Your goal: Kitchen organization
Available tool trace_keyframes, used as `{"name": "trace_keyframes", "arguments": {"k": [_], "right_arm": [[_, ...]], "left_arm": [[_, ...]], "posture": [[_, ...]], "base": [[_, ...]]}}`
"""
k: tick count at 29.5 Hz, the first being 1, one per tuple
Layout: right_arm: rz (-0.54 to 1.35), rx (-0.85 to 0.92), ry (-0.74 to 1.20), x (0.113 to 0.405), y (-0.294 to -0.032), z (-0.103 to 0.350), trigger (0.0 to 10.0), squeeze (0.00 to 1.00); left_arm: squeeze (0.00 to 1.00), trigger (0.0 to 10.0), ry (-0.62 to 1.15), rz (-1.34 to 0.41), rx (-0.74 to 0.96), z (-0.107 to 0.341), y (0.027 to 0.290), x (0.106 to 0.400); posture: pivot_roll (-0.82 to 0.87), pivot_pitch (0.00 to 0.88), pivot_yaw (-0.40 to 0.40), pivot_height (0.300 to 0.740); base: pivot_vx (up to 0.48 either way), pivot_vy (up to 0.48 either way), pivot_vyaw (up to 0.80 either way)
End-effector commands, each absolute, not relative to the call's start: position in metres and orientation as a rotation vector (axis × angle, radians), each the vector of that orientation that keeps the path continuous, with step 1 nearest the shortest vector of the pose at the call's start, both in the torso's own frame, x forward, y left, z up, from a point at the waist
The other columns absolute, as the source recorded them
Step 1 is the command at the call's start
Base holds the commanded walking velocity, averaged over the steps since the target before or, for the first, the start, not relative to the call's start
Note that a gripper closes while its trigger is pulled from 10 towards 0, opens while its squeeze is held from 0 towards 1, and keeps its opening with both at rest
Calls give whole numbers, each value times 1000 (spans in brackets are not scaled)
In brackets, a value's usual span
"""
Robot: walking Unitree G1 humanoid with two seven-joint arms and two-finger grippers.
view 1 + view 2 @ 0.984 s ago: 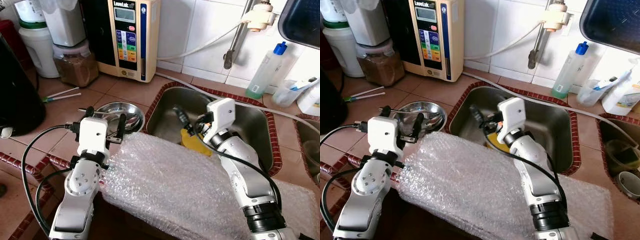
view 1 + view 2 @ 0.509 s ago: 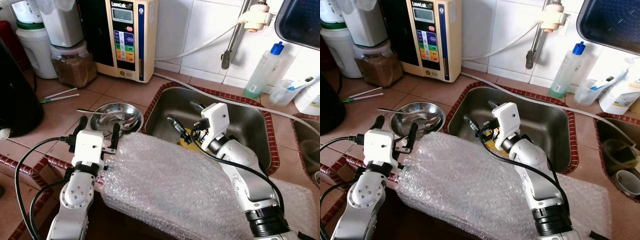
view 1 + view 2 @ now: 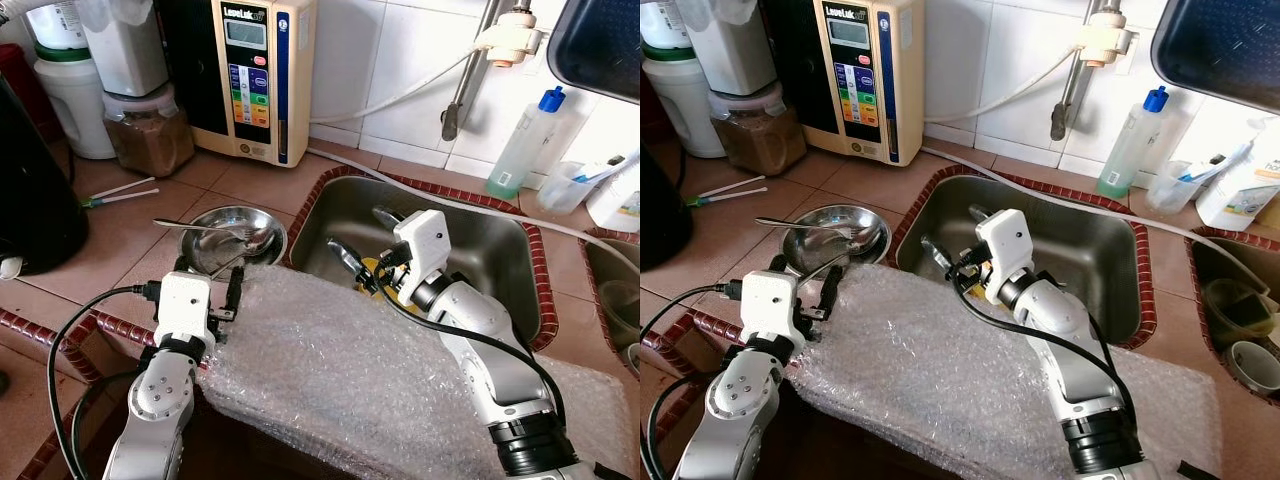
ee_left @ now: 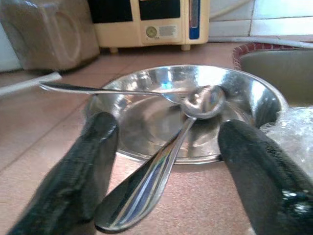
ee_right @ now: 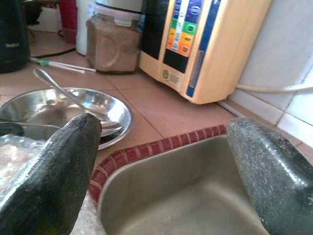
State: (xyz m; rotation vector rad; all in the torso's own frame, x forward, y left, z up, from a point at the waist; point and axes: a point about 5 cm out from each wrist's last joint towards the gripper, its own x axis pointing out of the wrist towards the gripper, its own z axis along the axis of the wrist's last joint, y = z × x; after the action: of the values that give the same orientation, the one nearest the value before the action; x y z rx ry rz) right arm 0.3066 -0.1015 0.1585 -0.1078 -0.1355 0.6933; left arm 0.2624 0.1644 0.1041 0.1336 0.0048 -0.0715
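A steel bowl [image 3: 215, 222] sits on the tiled counter left of the sink [image 3: 480, 235]. A fork and a spoon lie in it; the spoon [image 4: 151, 181] hangs its handle over the near rim. My left gripper [image 3: 205, 278] is open, low on the counter just before the bowl, with that handle lying between its fingers [image 4: 95, 161] untouched. My right gripper [image 3: 362, 236] is open over the sink's left side, pointing toward the bowl [image 5: 58, 105]. A yellow sponge [image 3: 372, 270] peeks out below it.
A sheet of bubble wrap [image 3: 340, 370] covers the counter's front edge under both arms. A cream water machine [image 3: 262, 75], a jar of brown powder [image 3: 150, 125] and a black appliance [image 3: 30, 200] stand behind and left. A blue-capped bottle [image 3: 525, 145] stands right of the tap.
My left gripper has sunk toward the counter before the bowl. My right gripper has shifted only a little over the sink's left side.
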Motion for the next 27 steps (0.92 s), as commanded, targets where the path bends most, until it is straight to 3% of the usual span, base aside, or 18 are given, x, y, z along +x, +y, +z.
{"name": "trace_keyframes", "arguments": {"k": [1,14,27], "right_arm": [[736,-109,-144,302,-99,162,10000,0],[890,-132,-104,295,-95,160,10000,0],[905,-175,-109,297,-95,163,10000,0]], "left_arm": [[0,0,31,-66,111,102,164,266],[0,0,26,-22,60,108,164,283],[0,0,27,13,22,111,157,306]], "posture": [[66,0,-45,740],[66,0,-42,740],[51,0,-36,740]], "base": [[0,0,0],[0,0,0],[0,0,0]]}}
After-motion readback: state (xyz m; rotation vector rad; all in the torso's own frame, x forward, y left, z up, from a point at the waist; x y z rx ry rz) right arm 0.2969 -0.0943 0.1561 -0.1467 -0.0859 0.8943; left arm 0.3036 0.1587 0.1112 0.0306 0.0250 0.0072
